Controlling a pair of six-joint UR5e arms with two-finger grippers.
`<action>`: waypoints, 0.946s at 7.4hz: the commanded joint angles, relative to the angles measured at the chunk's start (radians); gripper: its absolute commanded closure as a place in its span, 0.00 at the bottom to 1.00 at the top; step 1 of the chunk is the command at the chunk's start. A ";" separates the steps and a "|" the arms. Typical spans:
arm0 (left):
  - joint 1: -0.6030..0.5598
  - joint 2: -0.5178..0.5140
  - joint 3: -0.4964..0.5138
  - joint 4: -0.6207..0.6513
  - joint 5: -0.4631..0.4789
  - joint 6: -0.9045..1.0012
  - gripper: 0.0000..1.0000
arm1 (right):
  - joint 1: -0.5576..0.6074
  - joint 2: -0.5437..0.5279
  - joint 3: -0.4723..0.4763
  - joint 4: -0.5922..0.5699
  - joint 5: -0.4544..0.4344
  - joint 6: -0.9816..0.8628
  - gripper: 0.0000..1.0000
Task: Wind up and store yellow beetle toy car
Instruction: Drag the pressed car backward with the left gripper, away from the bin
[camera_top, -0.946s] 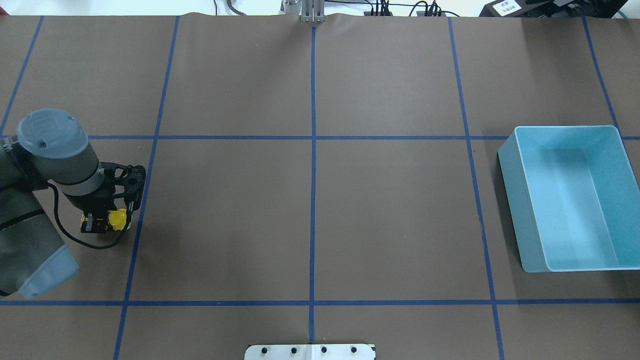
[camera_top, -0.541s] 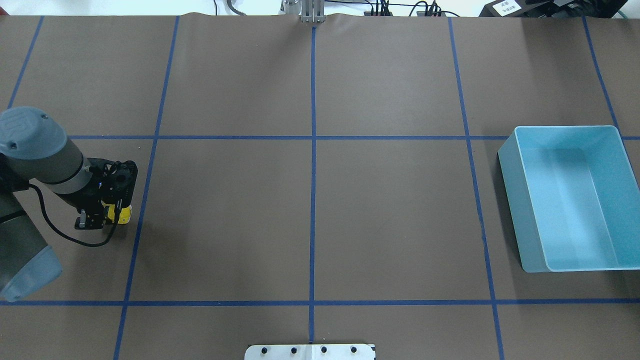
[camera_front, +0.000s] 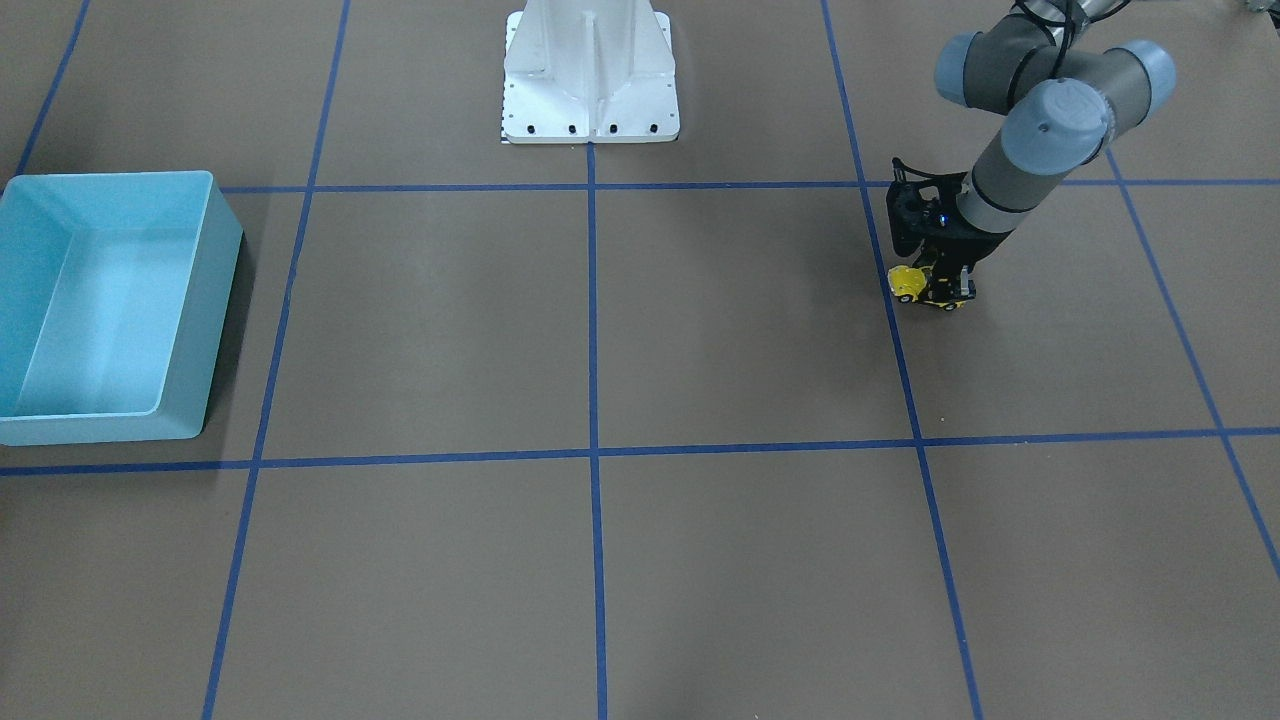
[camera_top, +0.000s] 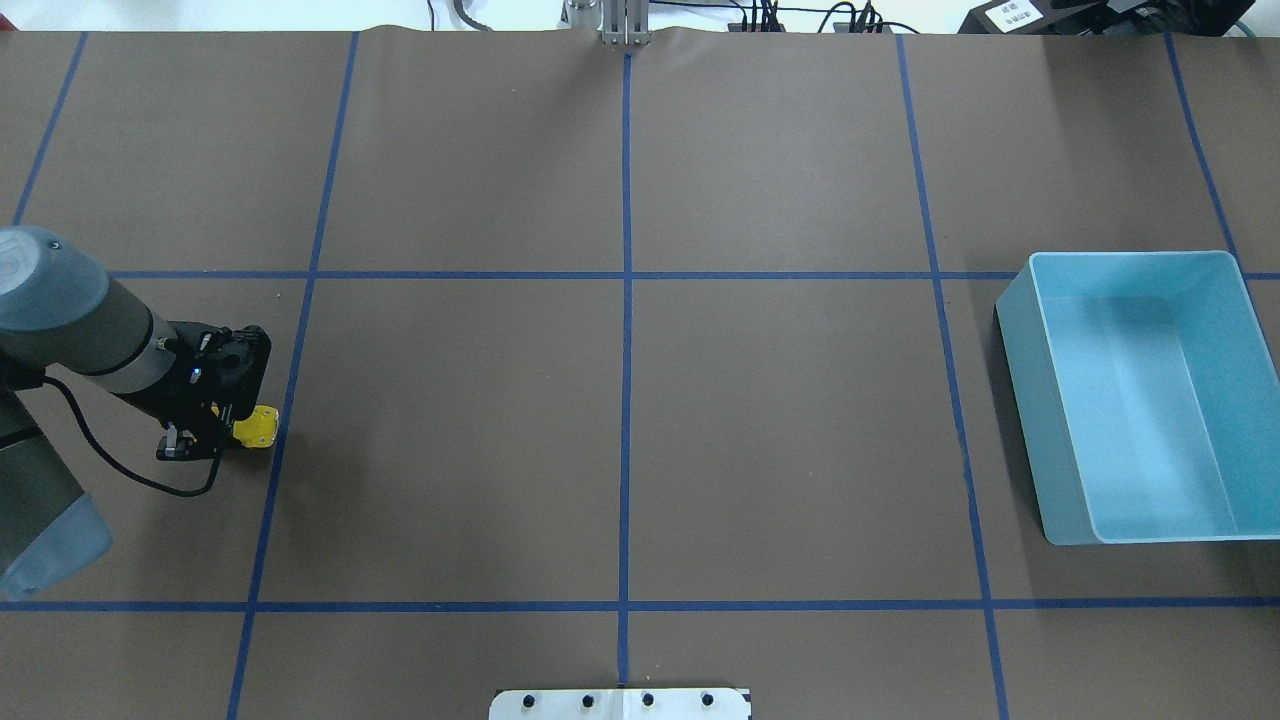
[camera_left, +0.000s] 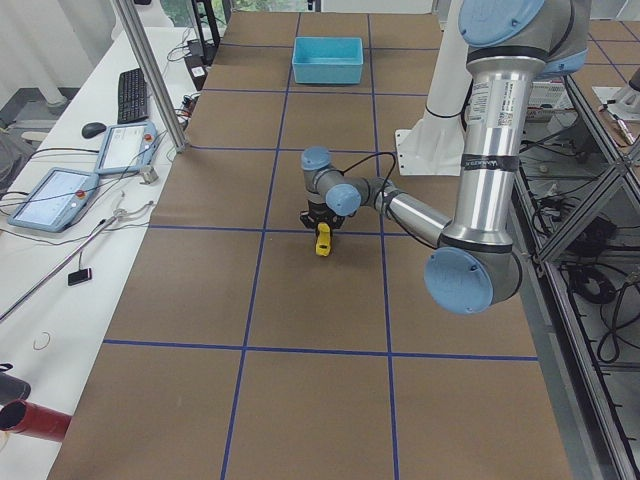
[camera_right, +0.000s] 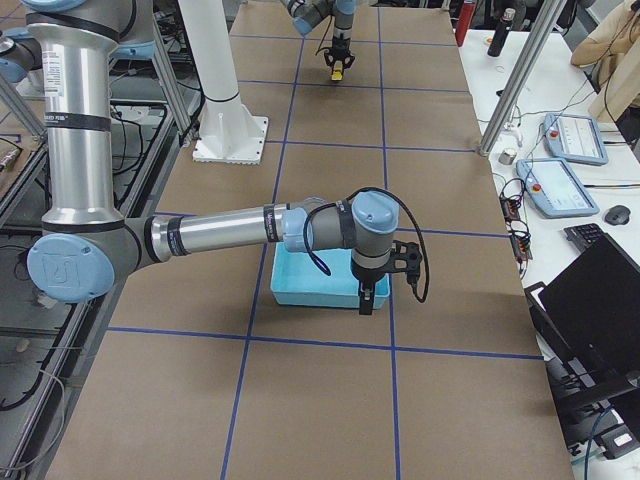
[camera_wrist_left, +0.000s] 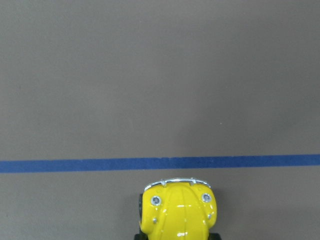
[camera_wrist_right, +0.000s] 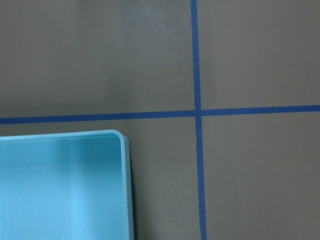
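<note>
Left gripper (camera_top: 228, 430) fingers apparently pinch the yellow beetle toy car (camera_top: 258, 426) by its rear, nose jutting toward three o'clock seen overhead; right gripper (camera_right: 366, 298) fingers: cannot tell.

- Left arm (camera_front: 1010, 165): grey tubes, pale blue-grey round joint caps.
- Black cable (camera_top: 100, 450) loops behind the black left gripper (camera_front: 938, 288).
- Blue light (camera_top: 196, 375) just above it.

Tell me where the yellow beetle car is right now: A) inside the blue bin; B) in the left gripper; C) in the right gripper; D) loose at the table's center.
B: the left gripper is closed on the yellow beetle toy car, far from the light blue bin.
</note>
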 joint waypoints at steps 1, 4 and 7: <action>-0.008 0.004 0.018 -0.035 -0.028 0.001 1.00 | 0.000 -0.002 -0.001 0.001 0.000 -0.001 0.00; -0.025 0.024 0.027 -0.058 -0.050 0.002 1.00 | 0.000 -0.003 -0.001 0.001 0.000 -0.001 0.00; -0.043 0.076 0.059 -0.164 -0.082 0.002 1.00 | 0.000 -0.002 0.001 0.001 0.000 -0.001 0.00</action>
